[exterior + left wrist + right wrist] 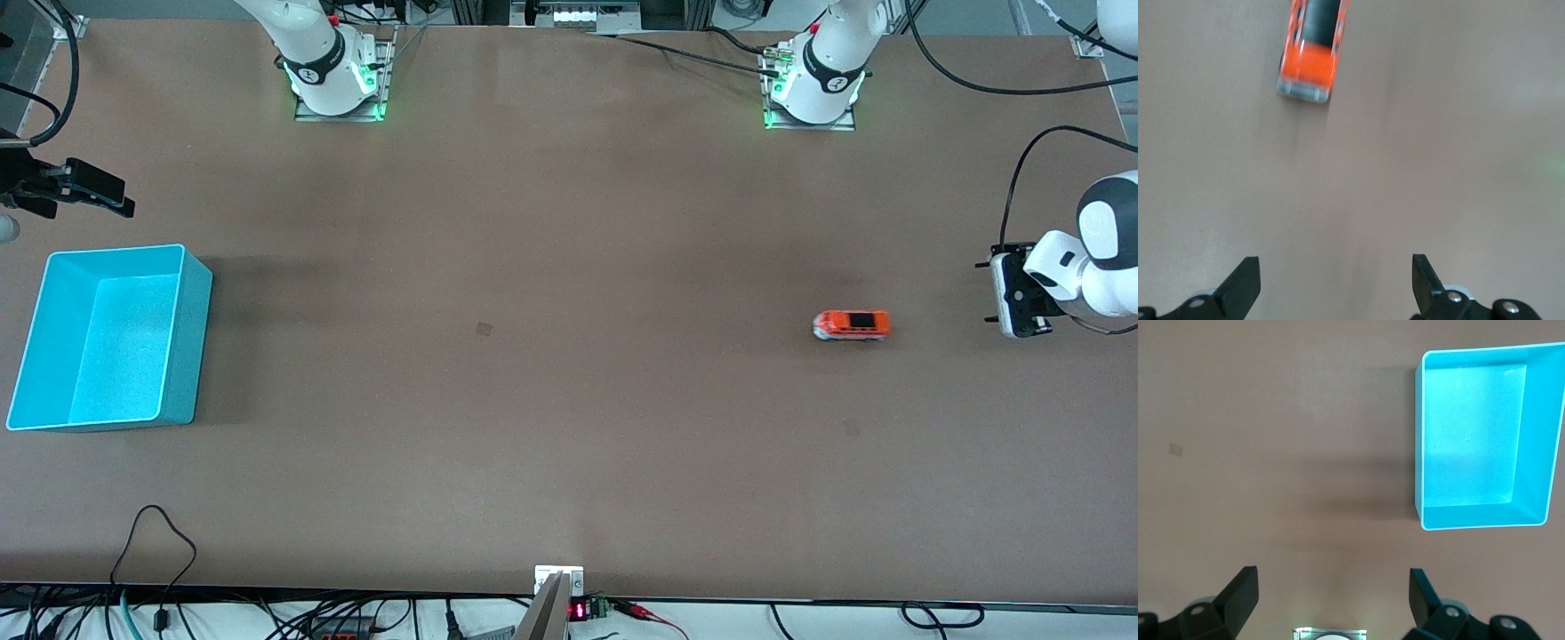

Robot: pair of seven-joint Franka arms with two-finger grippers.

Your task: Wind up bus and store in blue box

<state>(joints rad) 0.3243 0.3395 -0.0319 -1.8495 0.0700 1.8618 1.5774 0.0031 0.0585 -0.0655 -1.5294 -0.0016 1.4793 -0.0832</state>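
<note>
The small orange bus [851,325] with its dark roof window stands on the brown table toward the left arm's end. In the left wrist view the bus [1313,50] lies on the table well ahead of my left gripper [1336,270], which is open with nothing between its fingers. The left arm's wrist [1018,293] hangs over the table beside the bus, closer to the table's end. The blue box [116,347] sits empty at the right arm's end. My right gripper [1333,583] is open and empty, high over the table beside the blue box [1471,433].
Both arm bases [338,80] [813,89] stand along the table's edge farthest from the front camera. A small dark mark [484,329] shows mid-table. Cables [156,542] trail over the edge nearest the front camera.
</note>
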